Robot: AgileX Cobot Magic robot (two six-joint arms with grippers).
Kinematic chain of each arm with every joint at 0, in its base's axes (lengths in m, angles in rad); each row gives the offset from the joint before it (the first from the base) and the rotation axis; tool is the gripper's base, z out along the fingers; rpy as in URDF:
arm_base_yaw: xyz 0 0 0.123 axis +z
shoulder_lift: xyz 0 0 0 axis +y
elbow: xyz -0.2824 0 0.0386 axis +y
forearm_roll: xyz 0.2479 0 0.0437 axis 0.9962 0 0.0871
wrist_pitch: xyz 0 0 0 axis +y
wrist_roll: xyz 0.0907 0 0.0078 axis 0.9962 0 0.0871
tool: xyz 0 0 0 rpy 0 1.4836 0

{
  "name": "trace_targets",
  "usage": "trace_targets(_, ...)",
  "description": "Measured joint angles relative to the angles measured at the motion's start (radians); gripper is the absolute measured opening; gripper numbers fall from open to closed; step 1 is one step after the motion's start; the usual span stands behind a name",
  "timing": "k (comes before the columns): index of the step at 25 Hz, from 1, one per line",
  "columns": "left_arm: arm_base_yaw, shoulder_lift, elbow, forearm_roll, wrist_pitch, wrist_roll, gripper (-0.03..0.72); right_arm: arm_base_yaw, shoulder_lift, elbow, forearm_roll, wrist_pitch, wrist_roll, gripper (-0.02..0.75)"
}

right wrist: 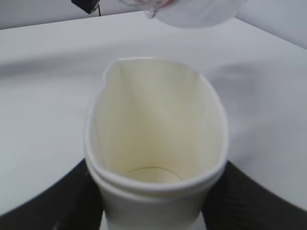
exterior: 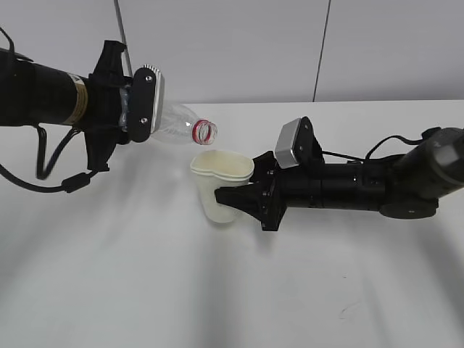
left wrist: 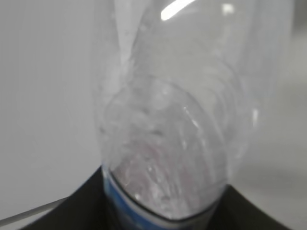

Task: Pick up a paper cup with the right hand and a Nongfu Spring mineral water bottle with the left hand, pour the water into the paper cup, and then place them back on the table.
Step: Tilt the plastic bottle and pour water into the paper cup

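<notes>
While the Nongfu Spring mineral water bottle [exterior: 177, 125] lies nearly level in the air, its open red-ringed mouth sits just above and behind the rim of the paper cup [exterior: 220, 184], not touching it. The left pincer [exterior: 125, 109] is clamped round the bottle's lower body, the left hand reaching in horizontally well above the worktop [exterior: 145, 290], its grey-white wrist box facing forward. In the left wrist view the clear bottle [left wrist: 168, 134] runs straight away from the pincer, blurred; whether water is flowing cannot be told. The right pincer [exterior: 235, 196] grips the cup from its right side, squeezing it so the rim [right wrist: 153, 139] is pressed into an oval. The right hand stretches low and almost flat over the worktop, holding the cup upright. In the right wrist view the cup's inside looks dry and pale, with the bottle mouth [right wrist: 158, 5] just past its far edge.
</notes>
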Motion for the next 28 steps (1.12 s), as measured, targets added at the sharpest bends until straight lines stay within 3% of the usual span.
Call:
trace_targets(15,-0.002,0.0,-0.02,0.09,0.034,0.0,0.303,0.0,0.0,-0.032,-0.055,0.014,0.004,0.41)
trace_targets(28,-0.059,0.0,-0.023,0.12,0.118,0.004,0.302,0.0,0.0,-0.032,-0.069,0.014,0.008,0.41)
